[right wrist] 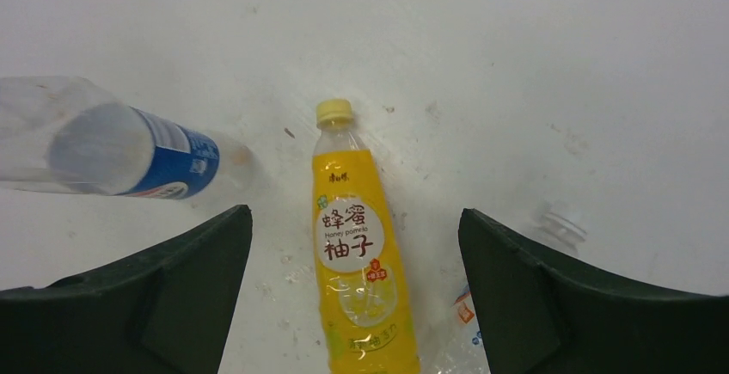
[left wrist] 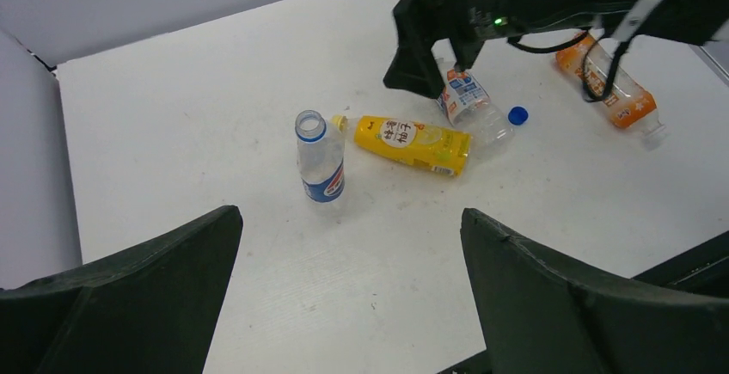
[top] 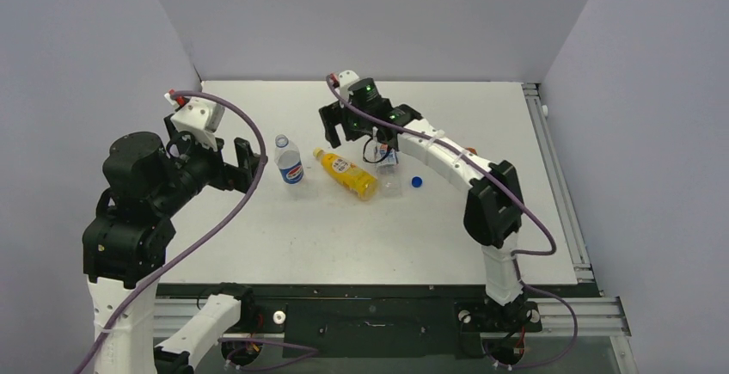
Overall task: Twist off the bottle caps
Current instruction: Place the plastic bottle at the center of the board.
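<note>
The Pepsi bottle stands upright with its neck open. The blue cap lies loose on the table. The yellow juice bottle lies on its side with its yellow cap on. The water bottle lies beside it, partly under the right arm. The orange drink bottle lies further right. My right gripper is open above the yellow bottle, a finger on either side of it in its wrist view. My left gripper is open and empty, left of the Pepsi bottle.
Grey walls close the table at the back and left. A metal rail runs along the right edge. The right arm stretches over the water and orange bottles.
</note>
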Available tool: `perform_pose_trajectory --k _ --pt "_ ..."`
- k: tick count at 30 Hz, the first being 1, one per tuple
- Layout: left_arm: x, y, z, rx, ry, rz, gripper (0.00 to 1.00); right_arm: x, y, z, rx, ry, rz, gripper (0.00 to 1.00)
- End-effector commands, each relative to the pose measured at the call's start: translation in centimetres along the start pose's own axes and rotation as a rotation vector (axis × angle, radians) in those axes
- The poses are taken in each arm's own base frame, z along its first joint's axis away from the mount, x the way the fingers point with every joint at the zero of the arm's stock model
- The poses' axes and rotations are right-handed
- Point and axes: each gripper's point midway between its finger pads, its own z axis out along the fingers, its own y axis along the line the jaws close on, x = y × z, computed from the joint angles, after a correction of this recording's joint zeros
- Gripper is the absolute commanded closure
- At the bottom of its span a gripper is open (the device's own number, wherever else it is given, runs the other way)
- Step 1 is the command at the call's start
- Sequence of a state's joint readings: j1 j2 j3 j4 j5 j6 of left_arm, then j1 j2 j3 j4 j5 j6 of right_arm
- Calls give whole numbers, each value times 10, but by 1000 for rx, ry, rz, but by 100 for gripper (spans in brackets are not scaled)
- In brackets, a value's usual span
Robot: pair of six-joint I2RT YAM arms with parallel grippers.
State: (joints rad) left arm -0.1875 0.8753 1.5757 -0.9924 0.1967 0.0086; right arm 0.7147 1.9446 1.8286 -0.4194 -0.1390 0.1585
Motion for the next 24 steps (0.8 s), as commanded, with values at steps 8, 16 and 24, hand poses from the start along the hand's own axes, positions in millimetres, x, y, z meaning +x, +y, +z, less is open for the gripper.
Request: perform_pose_trajectory --k 8,16,24 --pt "-1 -6 -3 43 3 31 3 81 2 54 8 259 -49 14" --pt "10 -18 -1 108 27 0 3 124 23 80 -69 347 -20 13" --pt "18 -16 3 104 72 4 3 138 28 84 -20 351 -27 19"
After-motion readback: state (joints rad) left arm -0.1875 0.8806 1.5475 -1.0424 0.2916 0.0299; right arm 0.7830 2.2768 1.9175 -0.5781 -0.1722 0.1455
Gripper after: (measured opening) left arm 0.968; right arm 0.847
